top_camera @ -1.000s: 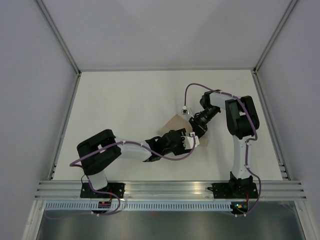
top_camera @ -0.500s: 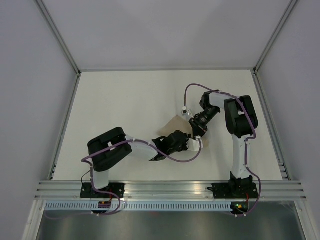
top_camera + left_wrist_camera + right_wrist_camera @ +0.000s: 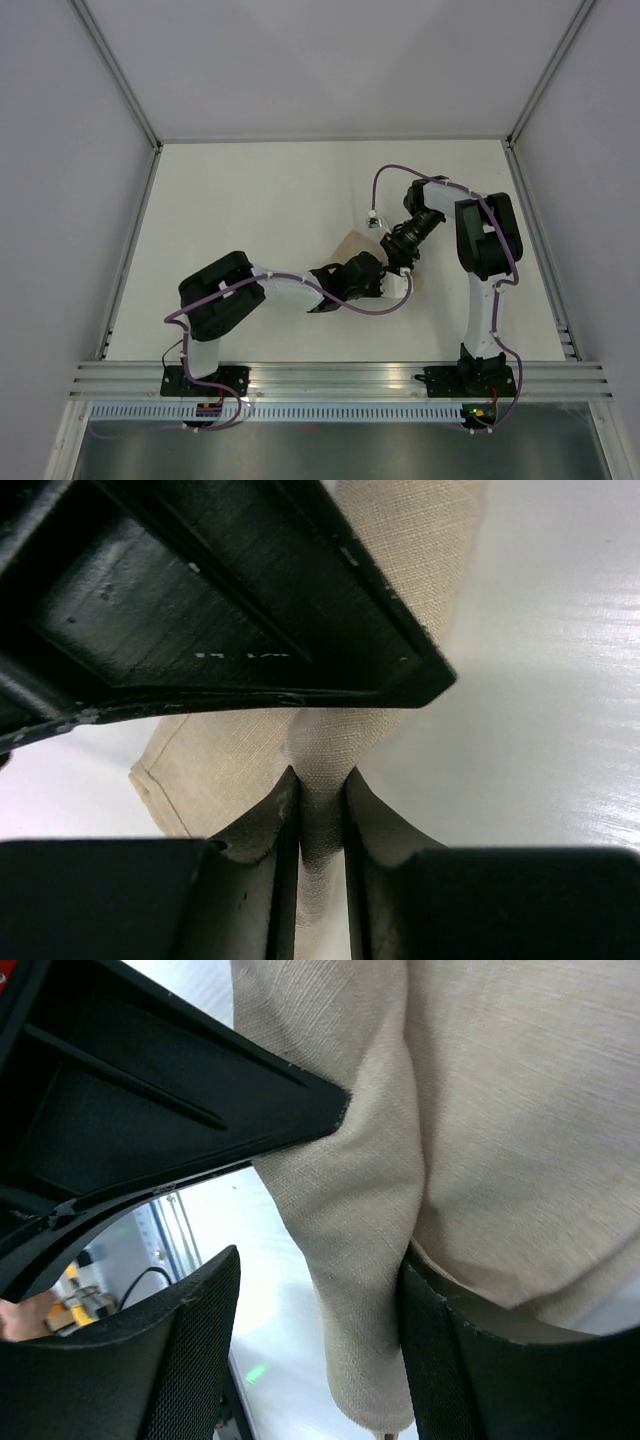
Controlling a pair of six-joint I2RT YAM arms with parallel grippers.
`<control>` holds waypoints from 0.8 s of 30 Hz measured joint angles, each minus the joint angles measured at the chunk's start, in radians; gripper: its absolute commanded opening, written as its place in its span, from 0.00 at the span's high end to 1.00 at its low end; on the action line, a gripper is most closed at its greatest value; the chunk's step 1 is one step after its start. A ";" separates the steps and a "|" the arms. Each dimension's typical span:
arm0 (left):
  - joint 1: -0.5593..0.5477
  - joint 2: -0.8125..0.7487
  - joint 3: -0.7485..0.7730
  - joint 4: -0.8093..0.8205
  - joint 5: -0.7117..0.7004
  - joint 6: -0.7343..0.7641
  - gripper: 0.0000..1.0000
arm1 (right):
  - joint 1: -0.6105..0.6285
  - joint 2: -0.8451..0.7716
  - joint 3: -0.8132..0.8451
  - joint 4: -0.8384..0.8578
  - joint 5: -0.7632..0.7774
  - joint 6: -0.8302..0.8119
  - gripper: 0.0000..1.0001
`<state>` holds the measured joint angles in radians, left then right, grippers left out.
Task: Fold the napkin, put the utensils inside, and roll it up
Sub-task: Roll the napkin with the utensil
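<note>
Napkin point(image 3: 350, 243) bunched mid-desk point(image 3: 250, 200), between both arms. Left end effector point(image 3: 322, 815) clamped on a cloth ridge; right end effector point(image 3: 318, 1330) apart, straddling a fold. Fork unseen. Likely rolling; next, right must close on the fold.

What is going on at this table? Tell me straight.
Two robot arms are working a soft tan cloth napkin near the middle of the white table. The left gripper is pinched shut on a raised fold of the fabric. The right gripper stands open, with a hanging fold between its fingers, resting against one of them. No fork shows in any view, so whether it is wrapped inside cannot be told.
</note>
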<state>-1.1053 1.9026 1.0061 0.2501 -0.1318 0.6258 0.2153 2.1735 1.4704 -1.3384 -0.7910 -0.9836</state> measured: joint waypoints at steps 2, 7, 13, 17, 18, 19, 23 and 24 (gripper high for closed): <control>0.003 0.003 0.006 -0.005 0.011 0.000 0.95 | -0.005 -0.018 0.000 0.020 0.014 0.008 0.32; 0.013 0.003 0.019 -0.028 0.059 -0.005 0.96 | -0.050 -0.088 -0.002 0.134 0.034 0.050 0.30; 0.037 0.023 0.093 -0.118 0.162 -0.038 0.96 | -0.156 -0.188 -0.004 0.203 0.005 0.079 0.30; 0.076 0.052 0.175 -0.214 0.269 -0.080 0.96 | -0.240 -0.268 -0.034 0.231 -0.040 0.080 0.30; 0.089 0.063 0.200 -0.243 0.302 -0.092 0.95 | -0.264 -0.295 -0.052 0.245 -0.051 0.080 0.30; 0.102 0.073 0.223 -0.267 0.332 -0.107 0.95 | -0.285 -0.325 -0.071 0.255 -0.061 0.081 0.30; 0.158 0.114 0.298 -0.349 0.462 -0.159 0.93 | -0.373 -0.470 -0.171 0.318 -0.095 0.082 0.30; 0.172 0.126 0.317 -0.364 0.497 -0.174 0.93 | -0.384 -0.510 -0.205 0.344 -0.098 0.082 0.30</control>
<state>-0.9337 2.0285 1.3228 -0.1139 0.3653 0.4519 -0.1688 1.6630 1.2652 -0.9947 -0.8890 -0.9020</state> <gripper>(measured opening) 0.218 0.695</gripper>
